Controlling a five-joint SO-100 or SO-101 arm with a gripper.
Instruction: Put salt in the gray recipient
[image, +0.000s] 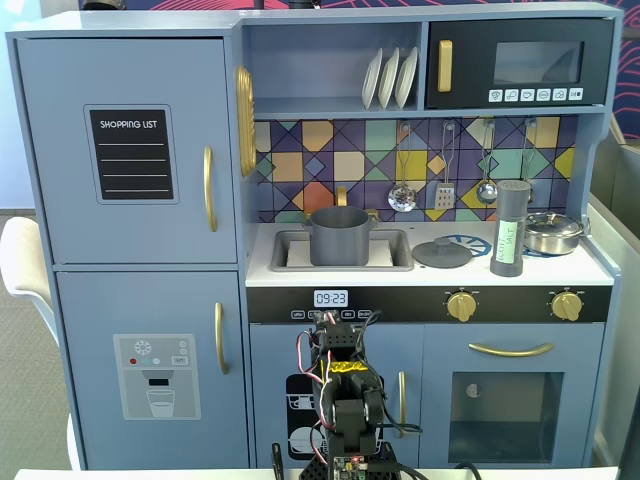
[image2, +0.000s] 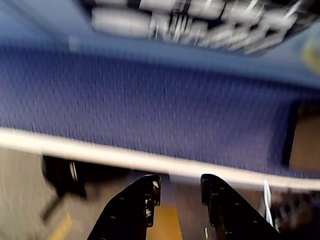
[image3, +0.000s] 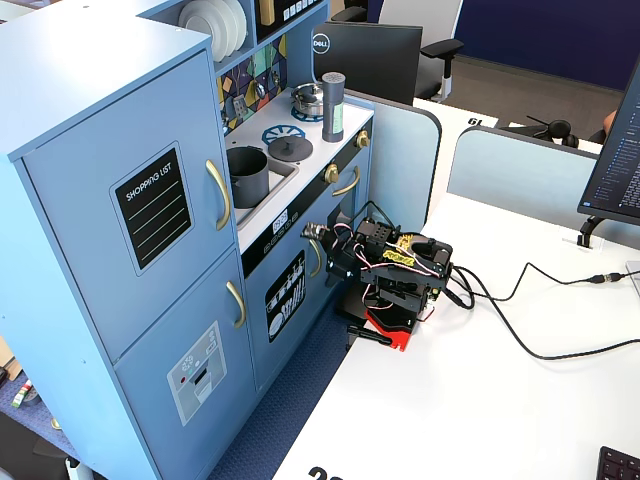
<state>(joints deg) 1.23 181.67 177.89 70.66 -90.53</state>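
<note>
Seemingly light, rigid and smooth, the salt (image: 510, 228) stood upright, high above and right of the empty, slightly spread fingers (image2: 179, 191); mid-body looked the safest hold. Pot (image: 339, 236) sat left.

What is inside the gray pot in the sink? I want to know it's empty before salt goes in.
The pot stands in the sink. Only its upper inner wall shows in both fixed views, bare gray; the bottom is hidden by the rim, so emptiness cannot be confirmed.
</note>
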